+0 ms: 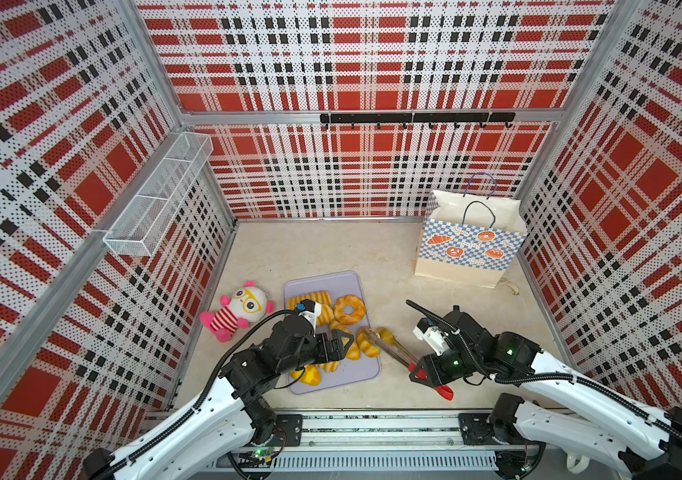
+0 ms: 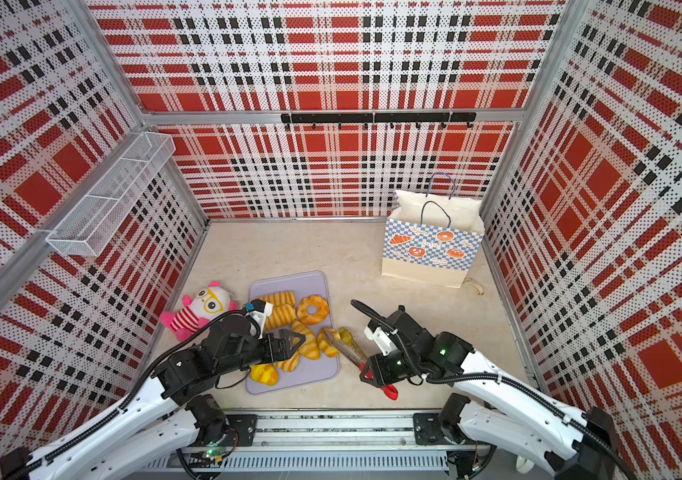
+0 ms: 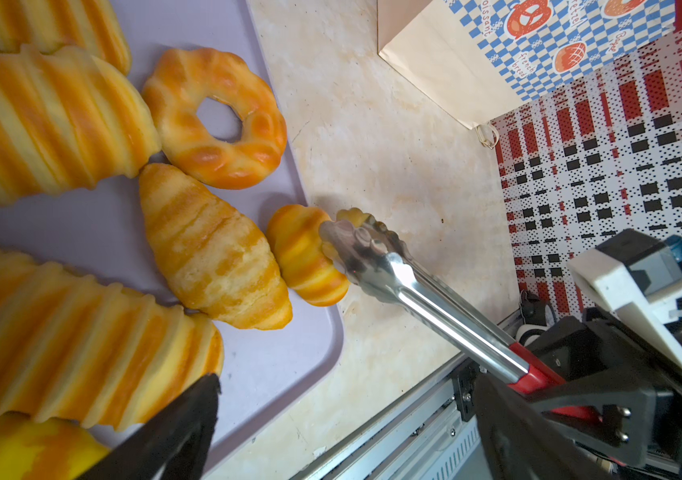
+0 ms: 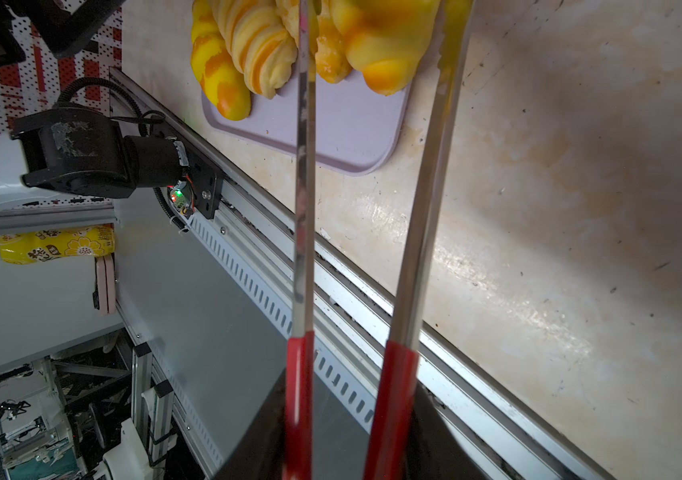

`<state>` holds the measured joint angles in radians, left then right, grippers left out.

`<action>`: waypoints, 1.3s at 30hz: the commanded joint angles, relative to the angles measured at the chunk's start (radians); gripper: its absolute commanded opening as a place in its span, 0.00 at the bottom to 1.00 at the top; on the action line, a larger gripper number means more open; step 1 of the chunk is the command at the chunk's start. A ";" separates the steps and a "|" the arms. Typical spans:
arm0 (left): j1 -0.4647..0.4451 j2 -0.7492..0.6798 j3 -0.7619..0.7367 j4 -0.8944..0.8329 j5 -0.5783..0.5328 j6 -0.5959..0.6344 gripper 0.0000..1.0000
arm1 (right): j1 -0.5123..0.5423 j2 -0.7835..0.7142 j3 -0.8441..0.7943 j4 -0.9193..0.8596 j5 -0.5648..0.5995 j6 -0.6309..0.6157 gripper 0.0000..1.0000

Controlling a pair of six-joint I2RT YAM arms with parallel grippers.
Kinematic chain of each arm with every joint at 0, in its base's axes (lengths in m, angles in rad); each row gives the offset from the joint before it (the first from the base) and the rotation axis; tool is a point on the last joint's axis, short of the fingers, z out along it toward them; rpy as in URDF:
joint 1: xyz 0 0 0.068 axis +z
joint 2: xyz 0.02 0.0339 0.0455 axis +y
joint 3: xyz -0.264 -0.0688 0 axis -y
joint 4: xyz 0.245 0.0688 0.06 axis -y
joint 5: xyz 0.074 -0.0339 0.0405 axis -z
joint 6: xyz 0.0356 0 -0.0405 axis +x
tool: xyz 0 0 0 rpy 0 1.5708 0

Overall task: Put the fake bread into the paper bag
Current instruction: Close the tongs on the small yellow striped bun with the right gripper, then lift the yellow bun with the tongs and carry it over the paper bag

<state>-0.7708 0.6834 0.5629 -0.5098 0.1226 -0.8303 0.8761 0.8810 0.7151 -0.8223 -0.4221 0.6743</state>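
Tongs on a croissant, bag far at the back

Up close, the right hand point(image 1: 420, 372) clamps the red-handled tongs point(image 1: 391, 349), tips straddling a small croissant point(image 1: 368, 343) angled across them at the edge of the tray point(image 1: 356, 370). The left hand point(image 1: 343, 345) hangs wide open over the other fake bread point(image 1: 349, 309). Well beyond, on the right, the paper bag point(image 1: 470, 245) stands upright, so the right arm looks better placed.

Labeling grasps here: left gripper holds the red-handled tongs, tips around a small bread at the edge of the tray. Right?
Wrong arm. The right gripper holds the red-handled tongs, tips around a small bread at the edge of the tray; the left wrist view shows it. The left gripper is open, holding nothing.
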 commanded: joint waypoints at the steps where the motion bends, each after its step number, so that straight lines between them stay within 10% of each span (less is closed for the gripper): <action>1: -0.006 -0.005 0.005 -0.012 -0.011 0.000 0.98 | 0.016 -0.015 -0.020 0.036 -0.015 0.007 0.38; 24: -0.007 -0.008 0.030 0.007 -0.045 0.000 0.98 | 0.055 -0.115 0.151 -0.140 0.269 0.008 0.24; 39: -0.007 0.091 0.050 0.469 -0.035 0.102 0.98 | 0.055 -0.260 0.215 0.106 0.549 -0.106 0.23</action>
<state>-0.7750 0.7536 0.5858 -0.1970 0.0994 -0.7933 0.9268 0.6537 0.9169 -0.8532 0.0154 0.6235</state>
